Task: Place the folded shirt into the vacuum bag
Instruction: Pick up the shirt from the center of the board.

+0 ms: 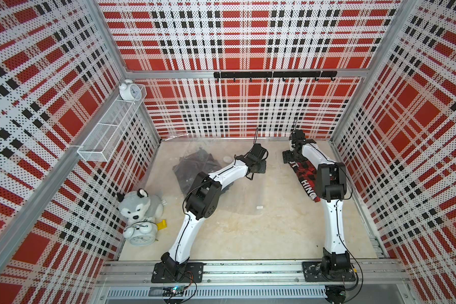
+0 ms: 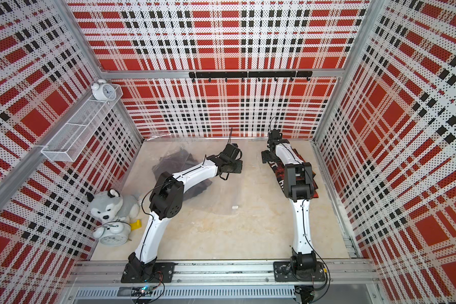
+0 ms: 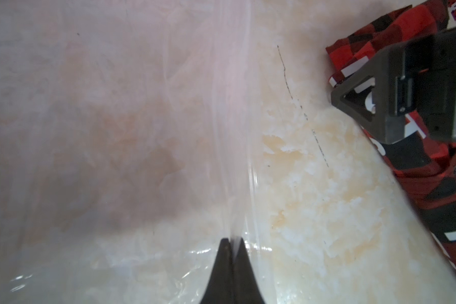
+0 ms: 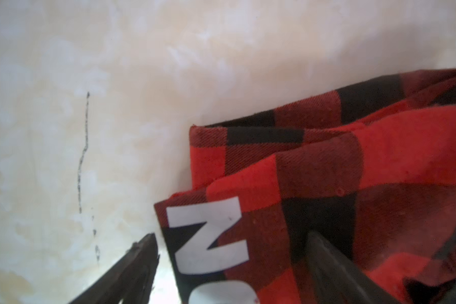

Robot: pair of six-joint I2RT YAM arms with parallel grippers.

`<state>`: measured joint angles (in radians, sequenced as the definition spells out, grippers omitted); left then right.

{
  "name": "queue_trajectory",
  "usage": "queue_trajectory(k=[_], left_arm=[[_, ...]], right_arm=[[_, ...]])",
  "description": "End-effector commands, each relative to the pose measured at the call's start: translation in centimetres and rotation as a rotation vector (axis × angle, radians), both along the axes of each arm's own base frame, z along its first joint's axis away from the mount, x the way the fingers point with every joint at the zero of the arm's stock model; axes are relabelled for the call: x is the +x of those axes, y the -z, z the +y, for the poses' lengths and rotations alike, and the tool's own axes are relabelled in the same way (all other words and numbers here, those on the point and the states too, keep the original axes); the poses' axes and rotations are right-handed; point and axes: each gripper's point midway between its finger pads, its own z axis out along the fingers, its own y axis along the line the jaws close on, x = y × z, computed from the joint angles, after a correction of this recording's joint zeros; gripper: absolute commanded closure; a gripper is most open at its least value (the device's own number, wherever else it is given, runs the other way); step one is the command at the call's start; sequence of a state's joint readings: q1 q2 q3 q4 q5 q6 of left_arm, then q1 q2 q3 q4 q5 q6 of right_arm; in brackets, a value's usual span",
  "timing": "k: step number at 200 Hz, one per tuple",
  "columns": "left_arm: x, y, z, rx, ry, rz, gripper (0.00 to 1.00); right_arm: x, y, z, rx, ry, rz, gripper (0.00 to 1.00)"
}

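Observation:
The vacuum bag (image 1: 234, 194) is a clear plastic sheet lying at the table's back left, with a white valve disc (image 1: 227, 159) and a small white slider clip (image 1: 259, 207). A dark garment (image 1: 195, 168) shows through it. My left gripper (image 3: 231, 240) is shut on the bag's thin film edge (image 3: 237, 158). The folded shirt (image 1: 304, 173), red and black plaid with white letters, lies at the back right. My right gripper (image 4: 229, 242) is open and low over the shirt's corner (image 4: 300, 171). One finger (image 4: 140, 263) is beside the cloth, the other finger (image 4: 327, 263) over it.
A grey plush husky (image 1: 138, 205), a white alarm clock (image 1: 141, 235) and a yellow piece (image 1: 161, 225) sit at the front left. A wire basket (image 1: 111, 131) with a second clock (image 1: 129, 90) hangs on the left wall. A black hook rail (image 1: 274, 75) crosses the back wall.

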<state>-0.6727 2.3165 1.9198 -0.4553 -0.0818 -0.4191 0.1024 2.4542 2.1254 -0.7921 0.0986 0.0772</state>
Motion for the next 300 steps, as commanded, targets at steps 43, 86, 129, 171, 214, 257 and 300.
queue_trajectory(k=[43, 86, 129, 171, 214, 257, 300], left_arm=[[0.5, -0.2, -0.7, -0.039, 0.004, -0.01, 1.0], [0.1, 0.0, -0.1, -0.037, -0.006, -0.009, 1.0], [-0.6, 0.3, 0.3, -0.039, -0.009, -0.002, 1.0], [-0.9, 0.2, 0.8, -0.041, -0.016, -0.005, 1.0], [-0.8, 0.2, 1.0, -0.043, -0.018, -0.005, 1.0], [-1.2, 0.3, 0.9, -0.059, -0.014, 0.003, 1.0], [-1.7, 0.5, -0.1, -0.071, 0.006, 0.007, 1.0]], right_arm=[[-3.1, 2.8, 1.7, 0.084, 0.016, 0.162, 0.3], [-7.1, 2.5, 6.0, 0.257, -0.039, 0.202, 0.3], [-11.1, 0.9, 8.5, 0.345, -0.062, 0.196, 0.28], [-11.2, -3.5, 8.4, 0.301, -0.064, 0.105, 0.11], [-8.9, -4.1, 8.1, 0.376, -0.036, 0.055, 0.11], [-5.4, -0.7, 7.4, 0.478, 0.125, 0.056, 0.15], [-2.0, -1.2, 2.5, 0.486, 0.296, -0.03, 0.19]])
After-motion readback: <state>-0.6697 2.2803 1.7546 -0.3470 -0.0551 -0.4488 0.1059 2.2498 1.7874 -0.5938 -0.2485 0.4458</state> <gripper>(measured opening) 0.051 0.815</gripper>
